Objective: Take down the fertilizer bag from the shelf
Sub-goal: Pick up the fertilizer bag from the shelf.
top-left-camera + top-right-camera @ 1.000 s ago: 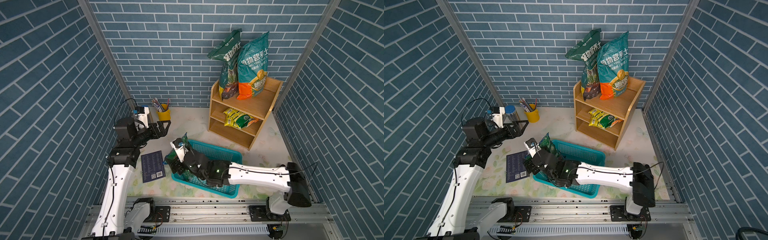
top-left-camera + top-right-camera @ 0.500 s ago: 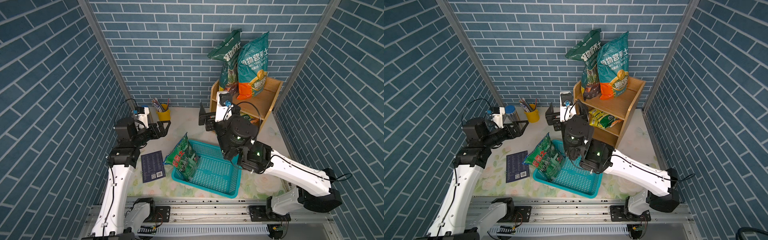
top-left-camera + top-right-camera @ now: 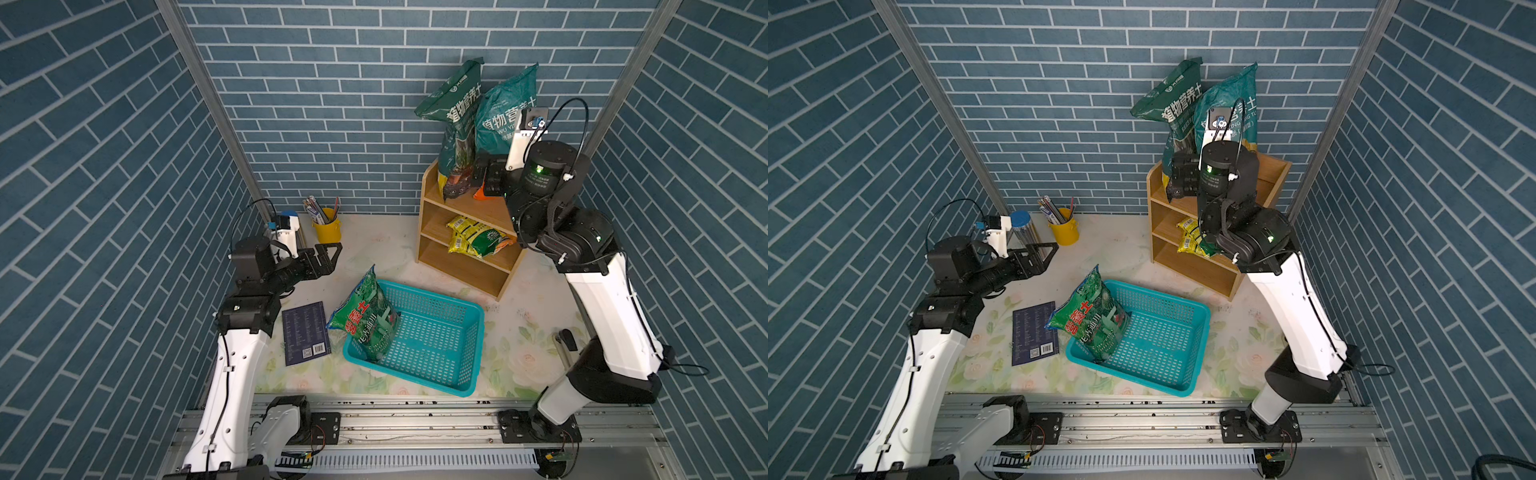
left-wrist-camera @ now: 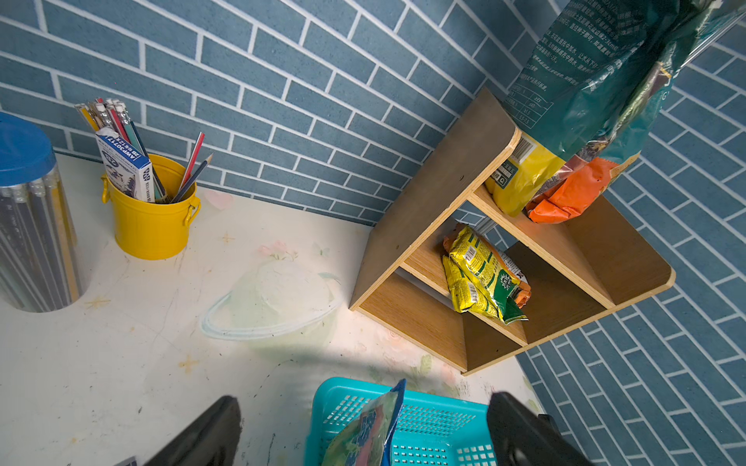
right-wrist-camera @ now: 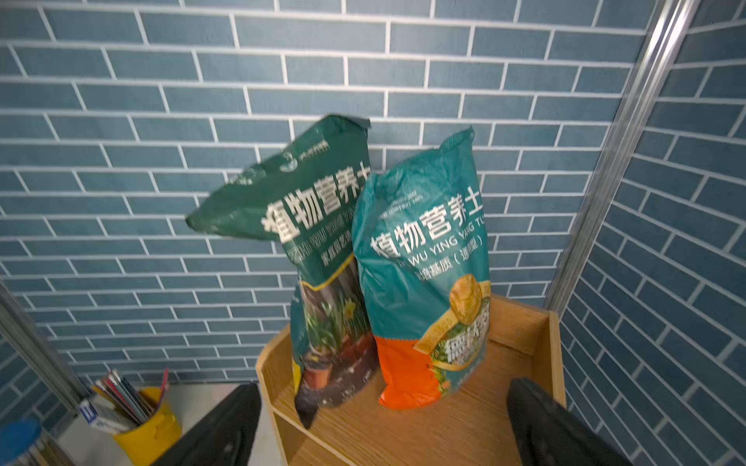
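A dark green fertilizer bag (image 3: 455, 124) and a teal fertilizer bag (image 3: 500, 112) (two in all, touching) are being borne upright by the top tier of the one three-tiered wooden shelf (image 3: 486, 210). The right gripper (image 5: 383, 385) is being held spread wide just before them, with nothing being grasped. The left gripper (image 3: 330, 259), likewise spread and empty, is being held above the table (image 3: 386, 245). One green bag (image 3: 368, 320) is being propped in the single turquoise basket (image 3: 449, 345).

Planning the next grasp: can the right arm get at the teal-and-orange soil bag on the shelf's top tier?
Probably yes. The right gripper faces the teal-and-orange soil bag with fingers open and nothing between. The dark green bag stands tight beside it and may get knocked.
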Robot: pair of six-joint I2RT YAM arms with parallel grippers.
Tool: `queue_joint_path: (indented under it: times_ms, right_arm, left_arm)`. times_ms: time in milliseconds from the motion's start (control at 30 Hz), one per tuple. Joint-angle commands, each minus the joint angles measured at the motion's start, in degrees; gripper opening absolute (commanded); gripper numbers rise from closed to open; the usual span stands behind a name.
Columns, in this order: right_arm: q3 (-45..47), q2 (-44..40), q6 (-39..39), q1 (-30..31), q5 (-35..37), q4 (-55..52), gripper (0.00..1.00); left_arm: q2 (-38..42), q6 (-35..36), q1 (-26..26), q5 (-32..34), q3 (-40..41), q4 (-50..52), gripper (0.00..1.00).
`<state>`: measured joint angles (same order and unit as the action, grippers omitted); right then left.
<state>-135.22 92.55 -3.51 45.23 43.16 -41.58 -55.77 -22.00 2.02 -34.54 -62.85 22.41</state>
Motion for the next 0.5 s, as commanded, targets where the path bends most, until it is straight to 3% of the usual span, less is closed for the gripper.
queue_joint_path:
  times_ms: [0,200,467]
  right_arm:
    - [-2.6,2.5,-1.6,-4.0,-8.1,-2.1,1.0]
    - [-6.8,9.9,-0.6,-10.2,-15.0,-0.8,1.0]
    - [-5.3,13.6,6.1,-12.0,-12.6,12.9,1.0]
  left_arm:
    - [0.4,0.6,0.5,-0.3,0.7,-0.4,1.0]
    - [0.5,0.6,0.5,-0.2,0.7,-0.4,1.0]
    - [0.3,0.4,0.8,-0.4,0.9,-0.6,1.0]
